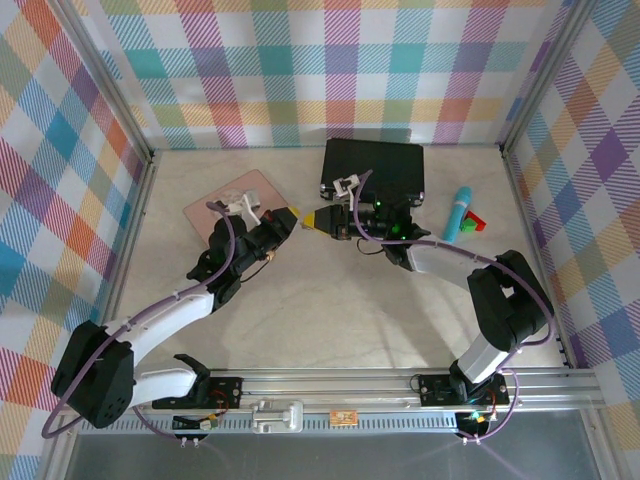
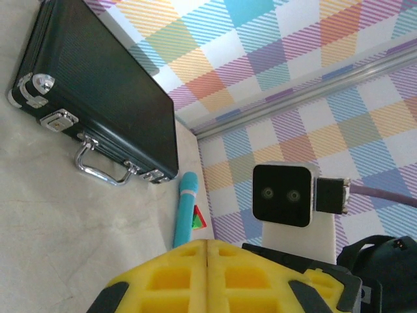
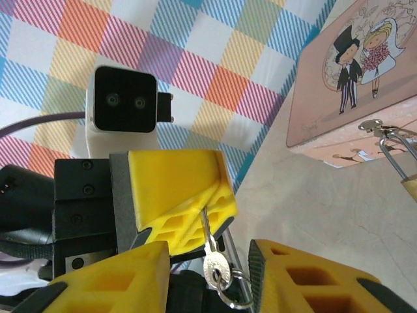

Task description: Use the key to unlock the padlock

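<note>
Early stage, key not yet at lock. Left end effector (image 3: 207,207) is clamped on key (image 3: 215,268) by its blade. Right end effector (image 3: 212,255) is spread wide either side of the key head. Padlock (image 3: 410,185) hangs from pink tin (image 3: 339,104) clasp, shackle looks closed. Inserting and turning remain.

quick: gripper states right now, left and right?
Left gripper: closed, pinching the key by its blade.
Right gripper: open, straddling the key's head.

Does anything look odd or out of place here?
Yes. The small silvery key dangles head-down from the shut left gripper, seemingly pinched by its blade, the end that must enter the brass padlock on the pink tin.
</note>
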Robot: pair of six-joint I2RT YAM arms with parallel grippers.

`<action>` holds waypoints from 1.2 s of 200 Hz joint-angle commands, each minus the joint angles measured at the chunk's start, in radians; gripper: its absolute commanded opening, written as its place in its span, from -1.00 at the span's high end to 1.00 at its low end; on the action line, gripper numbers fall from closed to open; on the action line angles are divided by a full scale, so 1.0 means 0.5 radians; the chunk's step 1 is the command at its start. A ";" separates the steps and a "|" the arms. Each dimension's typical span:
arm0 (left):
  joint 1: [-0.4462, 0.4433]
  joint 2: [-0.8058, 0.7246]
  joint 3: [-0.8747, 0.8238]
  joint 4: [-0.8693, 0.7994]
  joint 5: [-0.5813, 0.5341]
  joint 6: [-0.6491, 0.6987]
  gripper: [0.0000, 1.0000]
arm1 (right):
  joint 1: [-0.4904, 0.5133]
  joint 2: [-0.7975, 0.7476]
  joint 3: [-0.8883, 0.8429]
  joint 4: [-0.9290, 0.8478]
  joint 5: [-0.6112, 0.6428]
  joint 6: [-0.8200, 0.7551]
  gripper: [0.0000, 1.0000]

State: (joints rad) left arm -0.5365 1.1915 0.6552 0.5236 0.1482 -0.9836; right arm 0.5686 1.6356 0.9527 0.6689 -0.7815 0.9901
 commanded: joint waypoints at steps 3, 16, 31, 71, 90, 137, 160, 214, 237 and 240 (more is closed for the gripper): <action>-0.024 -0.071 -0.033 0.039 -0.085 -0.012 1.00 | 0.001 -0.001 -0.078 0.175 0.042 0.086 0.21; -0.025 -0.075 -0.041 0.040 -0.094 -0.017 1.00 | 0.009 0.001 -0.103 0.200 0.051 0.094 0.11; -0.025 -0.075 -0.051 0.054 -0.112 -0.028 1.00 | 0.022 0.008 -0.124 0.252 0.061 0.122 0.12; -0.037 -0.062 -0.056 0.098 -0.134 -0.040 1.00 | 0.057 0.059 -0.079 0.395 0.054 0.218 0.22; -0.044 -0.062 -0.059 0.102 -0.139 -0.045 1.00 | 0.065 0.084 -0.044 0.400 0.038 0.235 0.31; -0.050 -0.067 -0.066 0.105 -0.158 -0.049 1.00 | 0.087 0.125 -0.046 0.466 0.050 0.279 0.44; -0.053 -0.069 -0.068 0.113 -0.158 -0.055 1.00 | 0.087 0.117 -0.050 0.484 0.076 0.272 0.66; -0.053 -0.127 -0.085 0.046 -0.209 -0.042 0.96 | 0.084 0.101 -0.058 0.463 0.083 0.228 1.00; 0.010 -0.242 -0.056 -0.247 -0.308 0.027 -0.35 | 0.082 0.063 -0.063 0.311 0.079 0.128 1.00; 0.025 -0.267 -0.051 -0.295 -0.325 0.035 -0.44 | 0.081 0.056 -0.062 0.282 0.078 0.106 1.00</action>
State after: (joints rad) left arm -0.5522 1.1393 0.6250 0.4946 0.0452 -1.0012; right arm 0.6071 1.6897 0.9051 0.8612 -0.7471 1.1099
